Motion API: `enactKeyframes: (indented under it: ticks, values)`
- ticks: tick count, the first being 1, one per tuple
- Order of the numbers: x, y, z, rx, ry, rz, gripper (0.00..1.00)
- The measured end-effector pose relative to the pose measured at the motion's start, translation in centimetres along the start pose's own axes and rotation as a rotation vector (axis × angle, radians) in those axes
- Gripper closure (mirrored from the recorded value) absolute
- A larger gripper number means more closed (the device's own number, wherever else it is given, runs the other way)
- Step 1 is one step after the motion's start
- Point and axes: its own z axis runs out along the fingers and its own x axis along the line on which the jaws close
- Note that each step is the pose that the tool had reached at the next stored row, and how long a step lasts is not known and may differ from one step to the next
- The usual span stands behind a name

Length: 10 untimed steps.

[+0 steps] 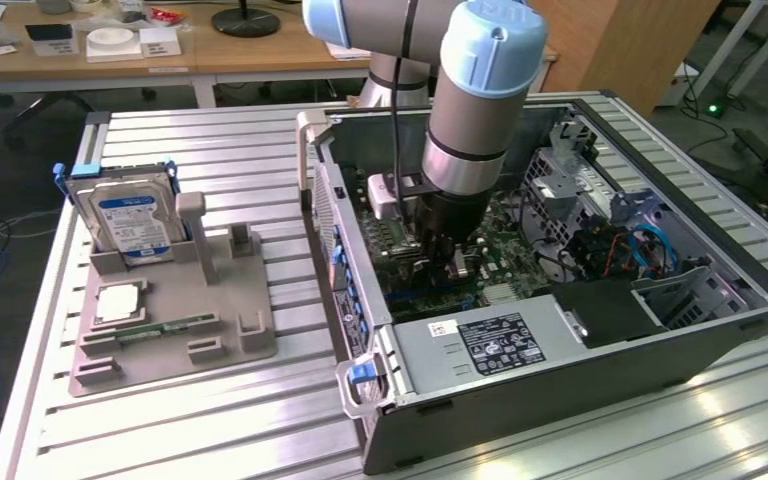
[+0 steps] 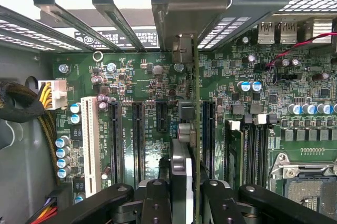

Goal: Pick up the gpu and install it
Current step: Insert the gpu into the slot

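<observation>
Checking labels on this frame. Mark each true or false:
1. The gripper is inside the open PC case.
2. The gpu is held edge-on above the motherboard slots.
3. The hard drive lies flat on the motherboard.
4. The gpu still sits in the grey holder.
1. True: the gripper is down inside the PC case.
2. True: the gpu is clamped edge-on over the motherboard slots.
3. False: the hard drive stands upright in the grey holder outside the case.
4. False: the gpu is in the gripper, inside the case.
</observation>
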Motion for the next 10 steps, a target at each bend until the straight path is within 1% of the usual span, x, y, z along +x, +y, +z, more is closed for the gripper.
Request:
enactKeyframes:
  ticks: [10]
  values:
    - [0.00, 0.00, 0.00, 0.0001, 0.0000, 0.000, 0.72]
